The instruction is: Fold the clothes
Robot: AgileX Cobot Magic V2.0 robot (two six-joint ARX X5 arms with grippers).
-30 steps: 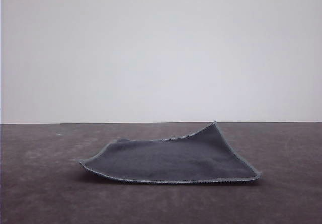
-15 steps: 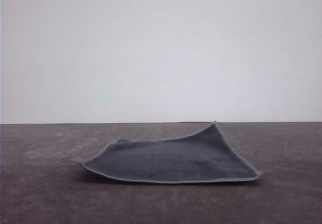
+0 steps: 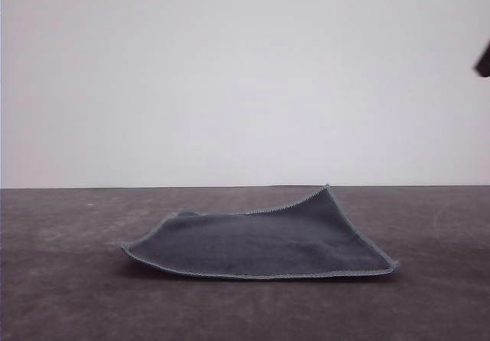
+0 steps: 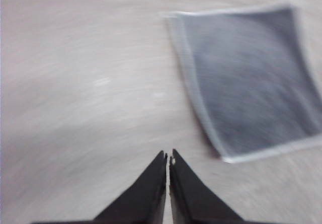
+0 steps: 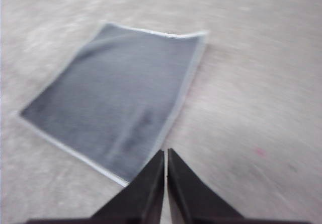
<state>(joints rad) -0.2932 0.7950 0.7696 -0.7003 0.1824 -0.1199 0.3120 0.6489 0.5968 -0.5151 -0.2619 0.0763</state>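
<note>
The cloth (image 3: 264, 243) is lying spread out on the desk (image 3: 69, 280), a little right of the middle in the front view, with its dark grey side facing up and its pale stitched edging running around the border. Its far right corner is curling up off the surface, while the rest is resting nearly flat. In the left wrist view the left hand (image 4: 167, 157) is hanging above bare desk with its two dark fingers pressed together at the tips, gripping nothing; the cloth (image 4: 251, 78) is lying apart from it. In the right wrist view the right hand (image 5: 165, 153) is likewise closed and empty, its tips hovering over the desk just beside the nearest edge of the cloth (image 5: 118, 95). Both wrist views are blurring.
</note>
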